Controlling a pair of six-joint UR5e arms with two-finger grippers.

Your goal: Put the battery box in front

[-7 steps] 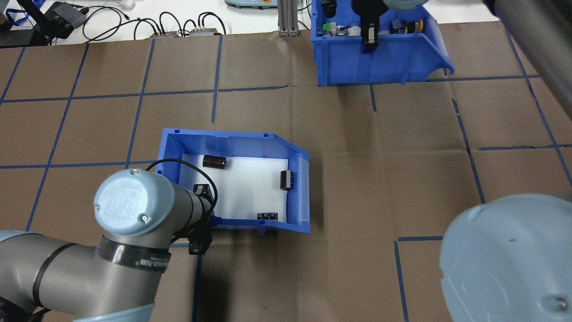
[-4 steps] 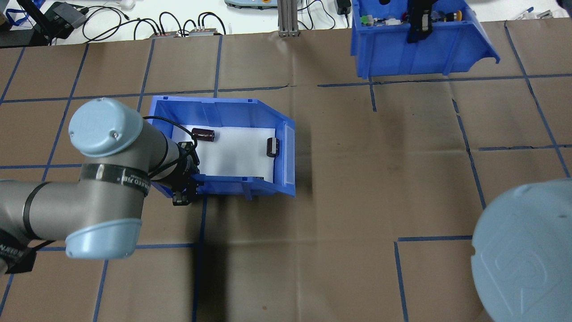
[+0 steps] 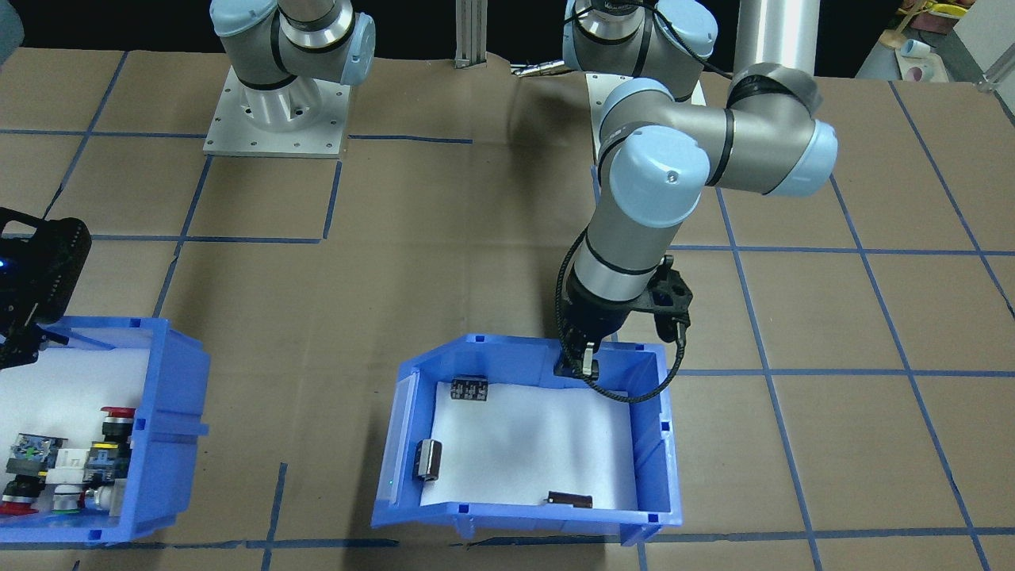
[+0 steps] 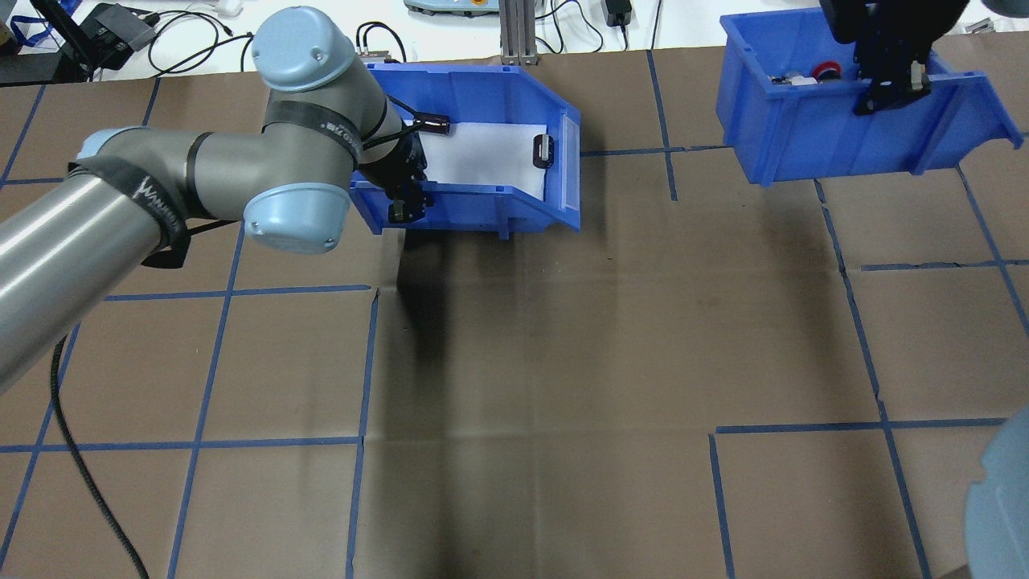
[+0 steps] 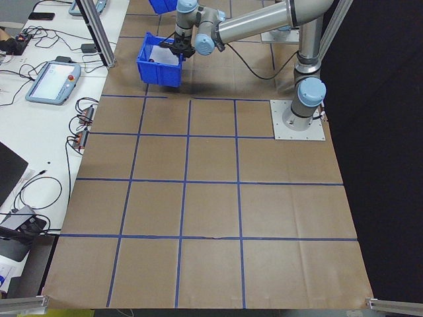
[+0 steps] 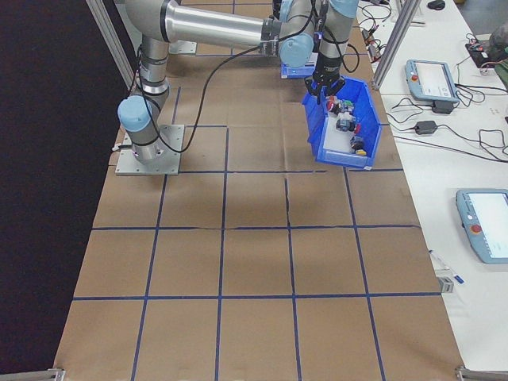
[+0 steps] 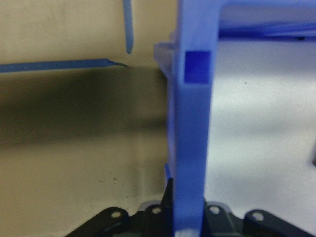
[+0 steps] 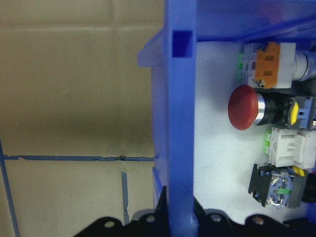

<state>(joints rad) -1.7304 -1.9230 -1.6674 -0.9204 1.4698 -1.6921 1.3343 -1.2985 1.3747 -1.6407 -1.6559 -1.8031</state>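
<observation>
At the table's far edge now, the left pincer clamps the battery box, carried forward from mid-table.

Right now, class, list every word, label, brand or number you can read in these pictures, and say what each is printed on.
"WAN…": white letters on the black strap around the left arm; rest blurred.
White print on the black band nearer its wrist: too small to read.
On the battery box and the button bin: no text shows.
</observation>
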